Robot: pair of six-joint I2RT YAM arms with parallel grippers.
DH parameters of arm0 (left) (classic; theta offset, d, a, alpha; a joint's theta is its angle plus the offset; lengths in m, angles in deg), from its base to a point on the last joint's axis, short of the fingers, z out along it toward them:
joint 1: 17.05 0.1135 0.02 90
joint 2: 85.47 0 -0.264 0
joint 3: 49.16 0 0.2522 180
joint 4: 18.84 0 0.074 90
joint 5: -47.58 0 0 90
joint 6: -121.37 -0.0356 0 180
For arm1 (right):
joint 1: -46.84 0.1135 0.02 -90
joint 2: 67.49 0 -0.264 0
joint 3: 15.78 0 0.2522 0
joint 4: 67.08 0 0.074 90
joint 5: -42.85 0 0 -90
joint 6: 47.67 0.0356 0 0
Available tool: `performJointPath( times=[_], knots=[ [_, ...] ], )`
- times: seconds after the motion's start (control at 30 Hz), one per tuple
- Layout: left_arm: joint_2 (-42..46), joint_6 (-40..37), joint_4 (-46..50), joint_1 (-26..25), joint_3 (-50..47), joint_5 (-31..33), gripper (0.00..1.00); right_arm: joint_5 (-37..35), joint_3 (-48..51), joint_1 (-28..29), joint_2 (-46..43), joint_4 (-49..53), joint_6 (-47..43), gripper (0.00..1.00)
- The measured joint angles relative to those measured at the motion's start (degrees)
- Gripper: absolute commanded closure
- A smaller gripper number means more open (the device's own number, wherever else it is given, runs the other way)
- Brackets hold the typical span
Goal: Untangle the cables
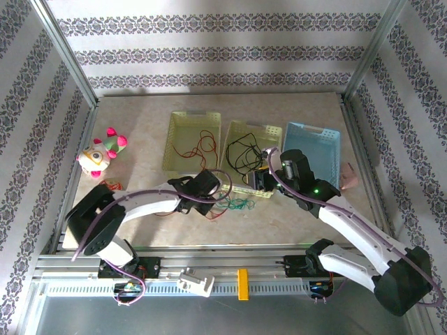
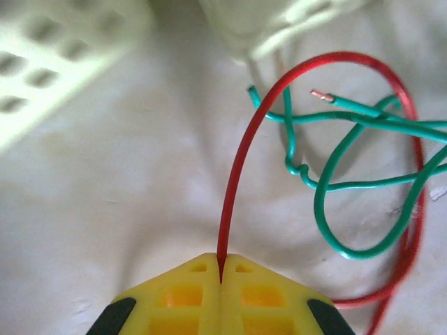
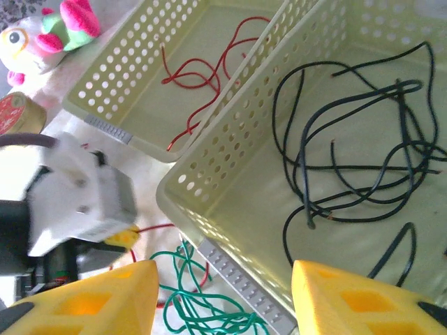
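The left hand (image 2: pixel 221 271) is closed on the red cable (image 2: pixel 236 167). The right hand (image 3: pixel 222 289) is open and empty. The red strand and the green cable (image 2: pixel 328 209) lie looped together on the surface (image 2: pixel 105 209), beside the baskets (image 3: pixel 209 174). The strands look light and limp (expect snagging at crossings), so grip near a free end. The left wrist view resolves the pinch. The right wrist view shows black cables (image 3: pixel 349 160) binned.

The left gripper (image 2: pixel 221 271) is clamped tight, its arm stretched low toward centre; the right gripper (image 3: pixel 223 289) is held agape.
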State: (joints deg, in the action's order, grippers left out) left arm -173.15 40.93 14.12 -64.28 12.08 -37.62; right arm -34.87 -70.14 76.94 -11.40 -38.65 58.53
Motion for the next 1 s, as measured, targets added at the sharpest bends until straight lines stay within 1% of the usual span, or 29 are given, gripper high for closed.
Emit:
performJointPath(
  times=[0.13,0.23,0.33,0.43,0.53,0.6,0.73,0.87,1.0],
  knots=[
    [12.7,-0.4,-0.8,0.0,-2.5,7.8,1.0,-2.3,0.9,-0.7,-1.4,-0.4,0.2,0.46],
    [21.6,-1.0,-2.4,0.0,-3.1,12.2,1.0,-3.6,1.6,-1.5,-2.3,-0.9,0.4,0.46],
    [27.1,-2.0,-4.1,0.0,-3.0,14.8,1.0,-4.4,2.2,-2.2,-2.9,-1.2,0.6,0.46],
    [29.9,-2.8,-5.0,0.0,-2.7,16.1,1.0,-4.9,2.6,-2.5,-3.2,-1.3,0.9,0.46],
    [31.2,-3.4,-5.6,0.0,-1.8,16.5,1.0,-5.0,2.7,-2.6,-3.2,-1.3,1.3,0.46],
    [31.5,-3.7,-5.8,0.0,-0.8,16.3,1.0,-3.7,2.7,-2.6,-3.2,-1.7,1.4,0.46],
    [31.5,-4.7,-6.4,0.0,2.1,14.8,1.0,2.4,2.7,-2.4,-2.3,-2.8,1.4,0.46],
    [31.5,-6.0,-6.4,0.0,5.4,12.4,1.0,7.1,2.6,0.5,0.9,-3.2,0.5,0.46],
    [31.5,-7.8,-6.2,0.0,9.7,8.9,1.0,9.3,1.0,4.4,4.6,-3.0,-0.6,0.46]
  ],
)
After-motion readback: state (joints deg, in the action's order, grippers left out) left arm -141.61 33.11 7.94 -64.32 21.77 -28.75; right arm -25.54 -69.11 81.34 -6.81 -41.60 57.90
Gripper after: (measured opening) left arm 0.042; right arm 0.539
